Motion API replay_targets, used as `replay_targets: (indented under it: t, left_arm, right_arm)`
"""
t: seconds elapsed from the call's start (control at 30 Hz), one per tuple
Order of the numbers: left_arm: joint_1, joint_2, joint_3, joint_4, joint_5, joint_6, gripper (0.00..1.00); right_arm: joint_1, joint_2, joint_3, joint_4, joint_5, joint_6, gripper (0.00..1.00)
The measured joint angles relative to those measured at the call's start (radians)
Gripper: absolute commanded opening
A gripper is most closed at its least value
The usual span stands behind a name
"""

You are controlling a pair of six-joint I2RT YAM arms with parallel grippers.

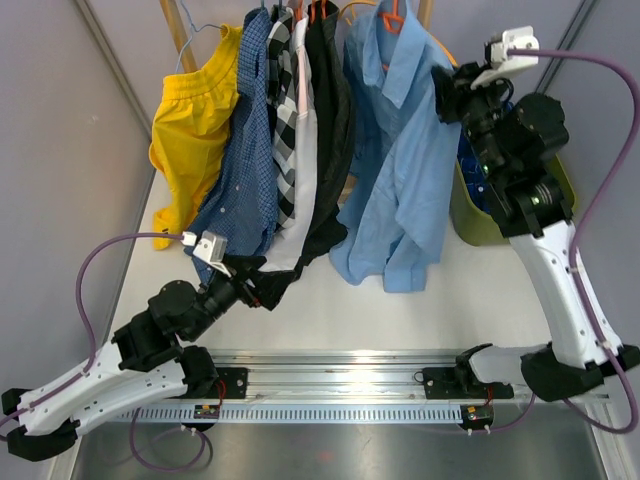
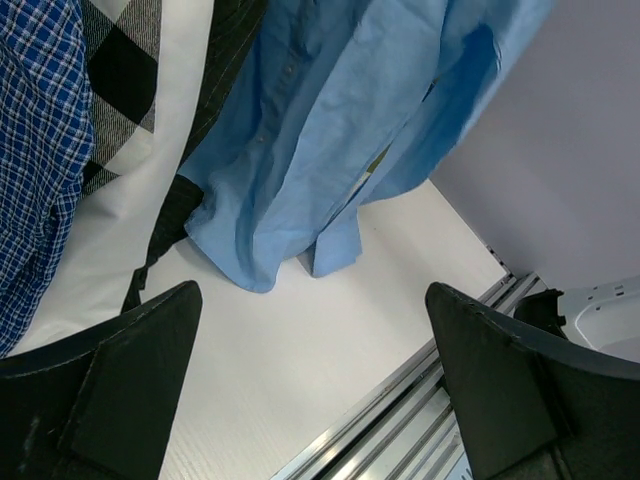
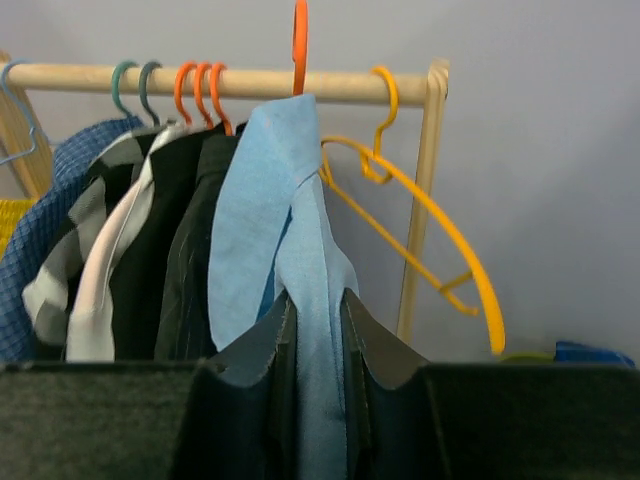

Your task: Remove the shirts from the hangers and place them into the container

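My left gripper point(image 2: 314, 312) hangs low by the hems, jaws wide apart and empty. The light blue shirt point(image 1: 395, 170) hangs on its orange hanger point(image 3: 299, 40), with my right gripper point(image 3: 314, 305) clamped on cloth near the collar. I'd slide that shoulder off slowly, toward the container point(image 1: 468, 218) just right.

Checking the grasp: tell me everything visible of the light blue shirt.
The light blue shirt is smooth woven cloth with a collar and a button front. It hangs on an orange hanger at the right end of the row, beside the black shirt. Its lower hem hangs loose above the white table. The right claw is shut on a fold below its collar.
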Motion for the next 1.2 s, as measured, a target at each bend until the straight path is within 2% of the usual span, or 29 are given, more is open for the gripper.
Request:
replay_targets:
  t: [0.23,0.47,0.6,0.8,1.0,1.2]
  left_arm:
    - [0.000,0.037,0.014,0.017,0.000,0.007,0.99]
    - [0.000,0.204,0.078,0.058,0.033,0.013,0.99]
    - [0.000,0.288,0.103,0.103,0.048,0.003,0.99]
    - [-0.016,0.365,0.128,0.219,0.046,-0.072,0.99]
    - [-0.107,0.456,0.128,0.322,0.016,-0.178,0.99]
    - [-0.121,0.510,0.128,0.356,0.006,-0.266,0.99]
  right_arm:
    - [0.000,-0.397,-0.365,-0.188,-0.035,0.098,0.00]
    - [0.000,-0.644,-0.468,-0.465,-0.153,0.198,0.00]
    - [-0.001,-0.692,-0.504,-0.581,-0.265,0.240,0.00]
    - [-0.001,-0.749,-0.702,-0.613,-0.481,0.337,0.00]
    - [-0.001,-0.756,-0.763,-0.611,-0.565,0.393,0.00]
    - [-0.001,-0.751,-0.763,-0.569,-0.606,0.410,0.00]
